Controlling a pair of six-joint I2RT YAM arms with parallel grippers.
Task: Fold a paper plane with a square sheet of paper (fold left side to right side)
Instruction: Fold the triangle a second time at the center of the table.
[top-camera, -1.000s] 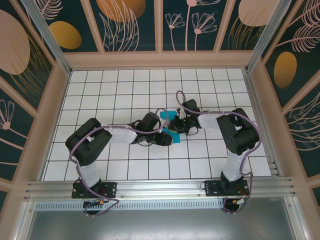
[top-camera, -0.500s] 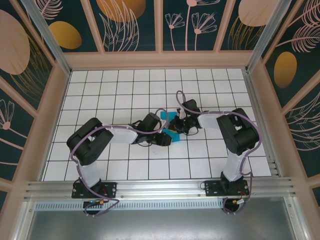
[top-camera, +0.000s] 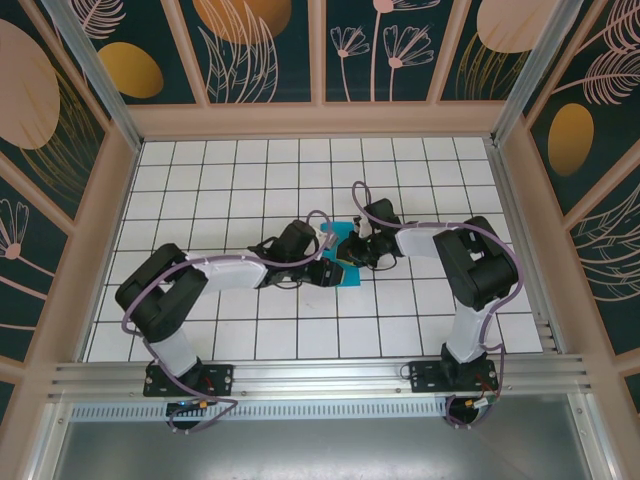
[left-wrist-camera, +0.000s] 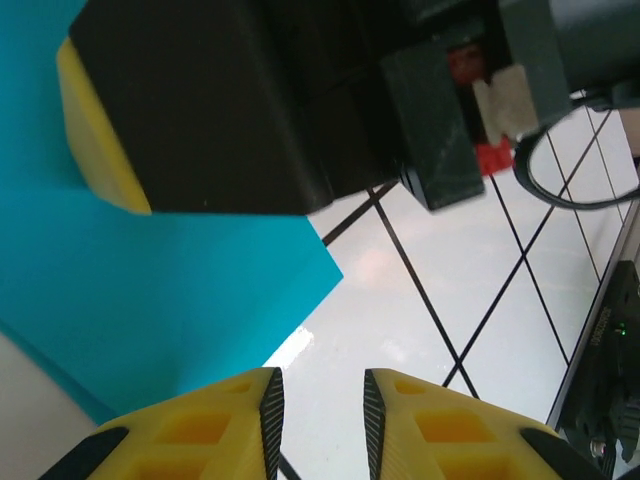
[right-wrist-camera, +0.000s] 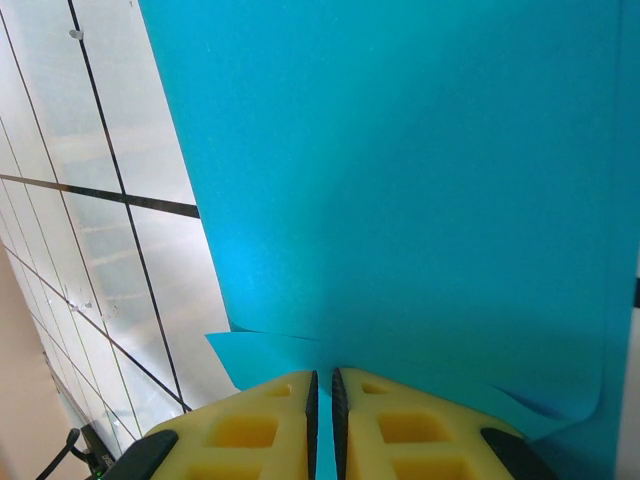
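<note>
I count one sheet of cyan paper (top-camera: 337, 231) on my screens, and the right wrist view shows two layers of it at the near edge (a single sheet, as far as I can tell). There are two arms, one left arm (top-camera: 225, 270) and one right arm (top-camera: 470, 265). That makes two grippers, the left gripper (left-wrist-camera: 318, 400) and the right gripper (right-wrist-camera: 322, 385). Each shows two yellow fingers (left-wrist-camera: 200, 440), four fingers in all. Under everything there is one white gridded table (top-camera: 200, 180).
</note>
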